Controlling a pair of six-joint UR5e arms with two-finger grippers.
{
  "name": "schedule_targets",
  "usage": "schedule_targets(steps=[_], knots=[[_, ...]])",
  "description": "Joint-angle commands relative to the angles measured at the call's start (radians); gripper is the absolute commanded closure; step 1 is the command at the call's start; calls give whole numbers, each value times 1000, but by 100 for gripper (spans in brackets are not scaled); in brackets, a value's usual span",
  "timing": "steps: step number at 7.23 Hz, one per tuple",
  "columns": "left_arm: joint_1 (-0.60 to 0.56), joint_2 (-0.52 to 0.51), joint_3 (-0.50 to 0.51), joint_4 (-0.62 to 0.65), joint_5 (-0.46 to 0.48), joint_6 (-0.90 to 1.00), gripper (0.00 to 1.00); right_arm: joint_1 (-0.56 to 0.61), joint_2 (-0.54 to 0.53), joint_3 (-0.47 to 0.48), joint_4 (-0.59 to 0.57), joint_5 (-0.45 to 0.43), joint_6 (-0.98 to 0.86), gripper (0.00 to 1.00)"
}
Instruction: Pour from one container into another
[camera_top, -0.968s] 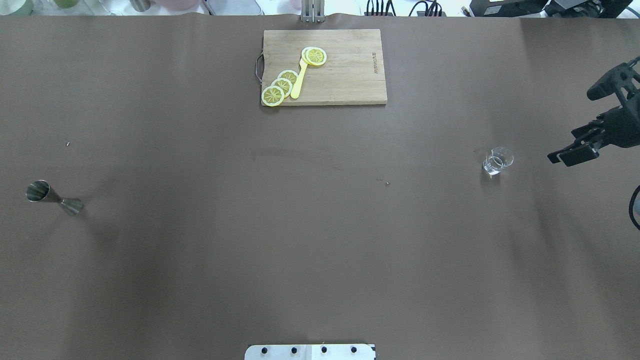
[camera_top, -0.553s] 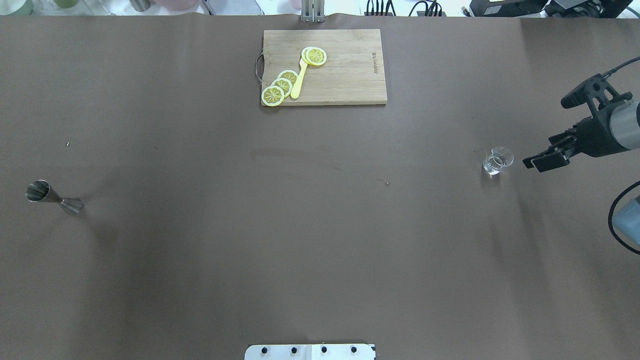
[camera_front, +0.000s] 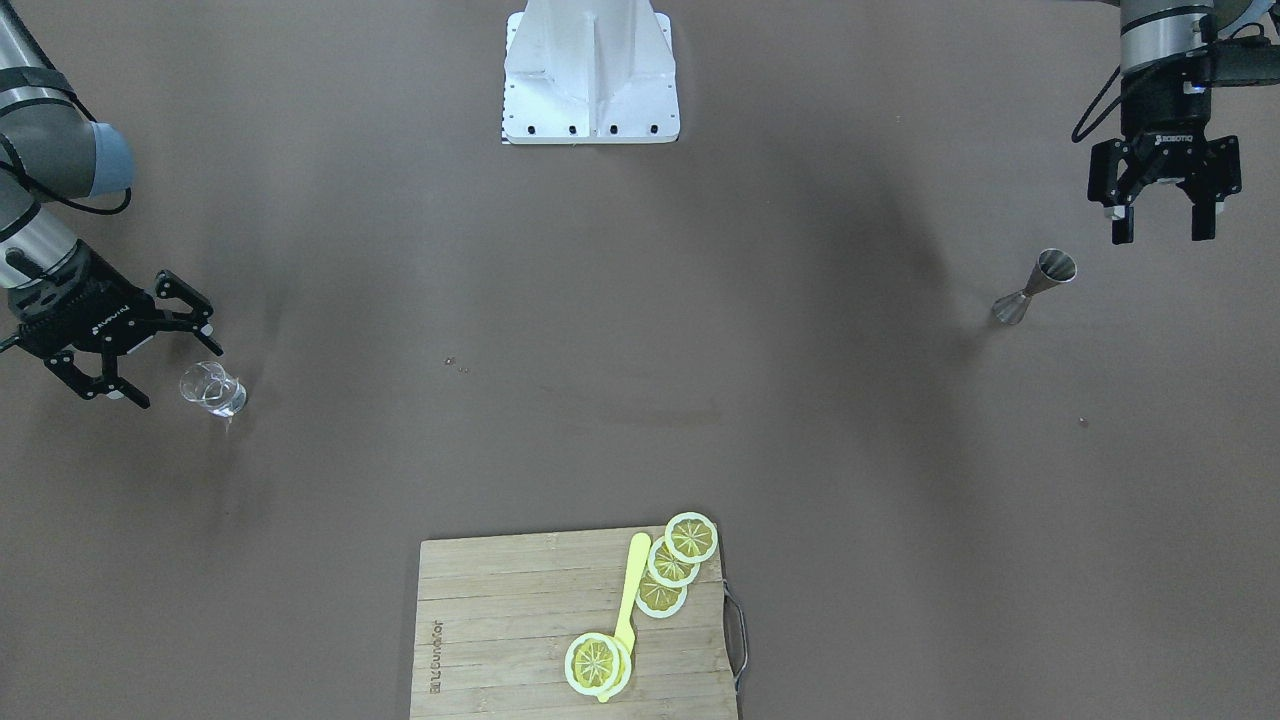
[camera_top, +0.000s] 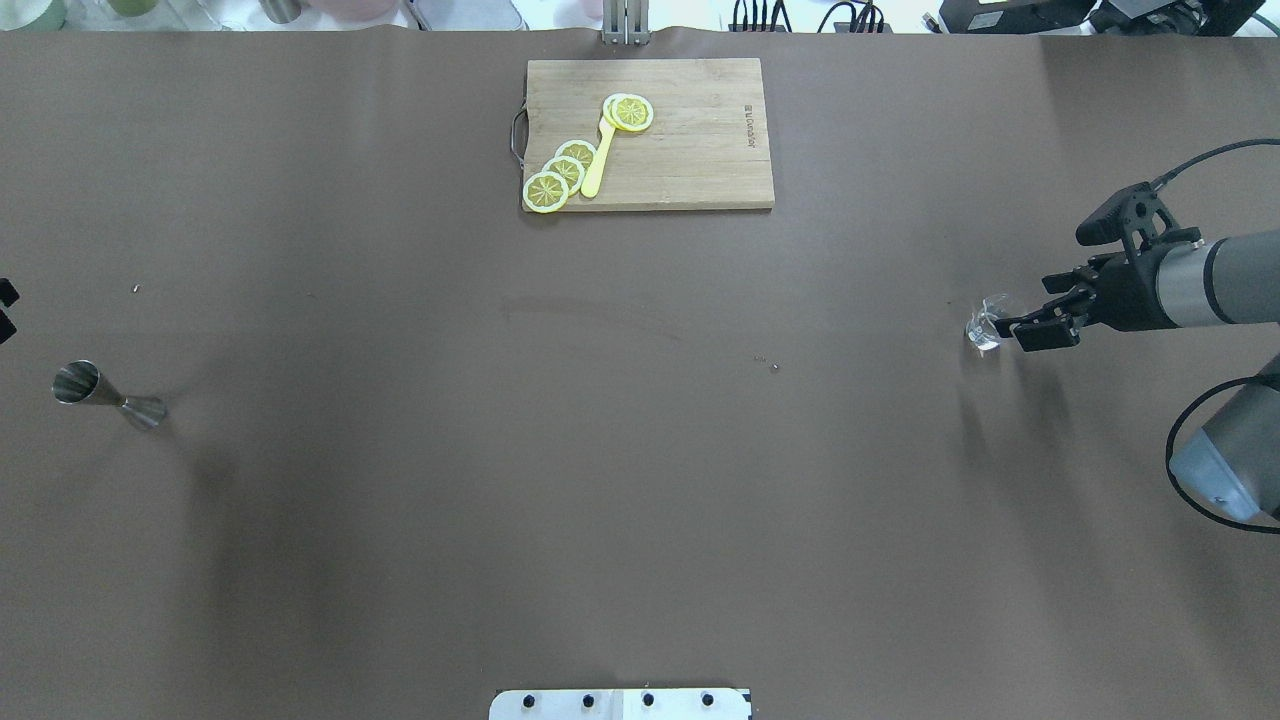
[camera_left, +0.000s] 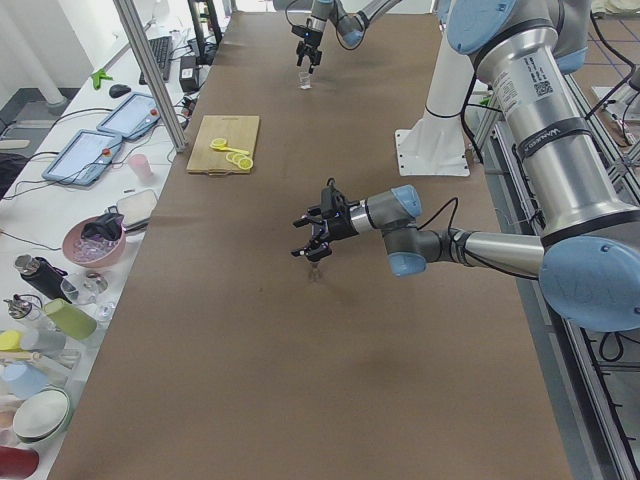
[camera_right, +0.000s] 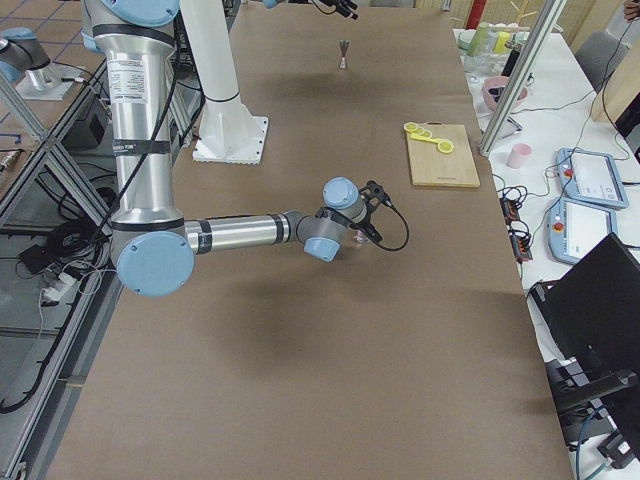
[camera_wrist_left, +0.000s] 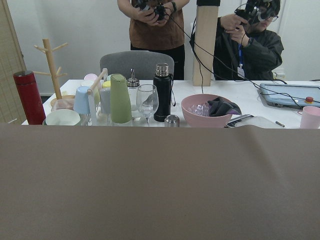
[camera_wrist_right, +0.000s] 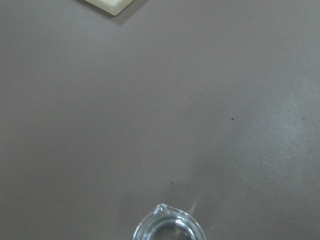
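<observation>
Cutting board (camera_top: 690, 150), lemon slices (camera_top: 563, 172), far from beaker (camera_top: 982, 328)

The right arm (camera_top: 1230, 290) reaches in from the robot's right side, its forearm low and nearly level. The right gripper (camera_front: 170, 362) points mostly downward and tilts slightly toward the robot's left, with its jaws spread wide and nothing between them. The left arm (camera_left: 480, 245) stretches out from the base with its forearm roughly level. The left gripper (camera_front: 1160, 237) points away from the robot, and its two fingers (camera_front: 1121, 222) are parted and hold nothing.
</observation>
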Motion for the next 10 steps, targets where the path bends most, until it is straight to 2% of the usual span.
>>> schedule_targets(steps=[1, 2, 4, 6, 7, 9, 10], knots=[[102, -15, 73, -67, 137, -20, 3, -25, 13, -12, 21, -24, 21, 0], [157, -30, 111, -90, 207, -23, 3, -33, 13, -13, 28, -39, 20, 0], [221, -65, 180, -100, 299, -58, 3, -53, 22, -129, 208, -49, 23, 0], [241, -96, 225, -100, 334, -74, 3, -54, 25, -136, 229, -62, 23, 0], [271, -114, 262, -98, 383, -86, 3, -56, 25, -136, 240, -76, 22, 0], [284, -160, 303, -98, 402, -88, 3, -56, 16, -157, 341, -79, 23, 0], [290, -177, 319, -98, 410, -86, 3, -64, 16, -162, 347, -108, 22, 0]])
